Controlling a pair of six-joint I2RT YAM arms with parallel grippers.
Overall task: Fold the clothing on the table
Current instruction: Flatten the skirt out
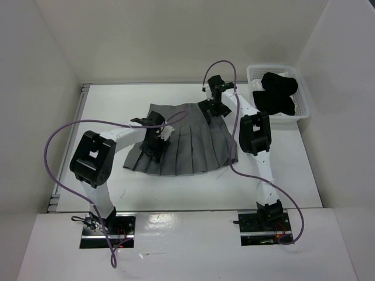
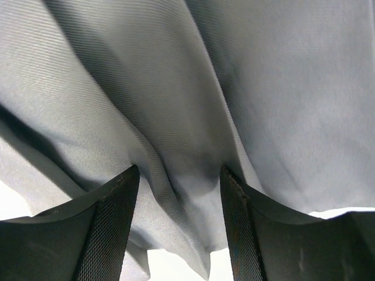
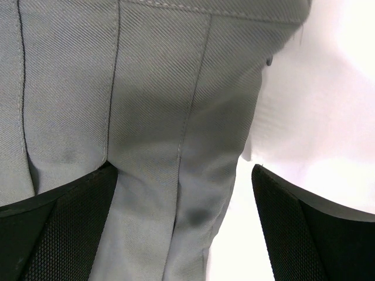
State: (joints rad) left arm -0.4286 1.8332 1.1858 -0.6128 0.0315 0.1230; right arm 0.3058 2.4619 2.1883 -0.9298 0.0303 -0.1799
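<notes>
Both down on the skirt point(image 1: 187, 143), spread flat on the table point(image 1: 176, 190) with waistband far and hem near: left gripper point(image 2: 179, 181) partly open astride a raised fold by its left side, right gripper point(image 3: 184, 175) wide open over the waistband's right end, nothing clamped yet.

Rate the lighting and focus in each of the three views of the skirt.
Top external: even, soft light, the skirt clear, the black garment too dark for detail. Left wrist: weave sharp, deep shadow in the folds at left. Right wrist: pleat seams sharp, a faint shadow beside the skirt, the table washed out to white.
</notes>
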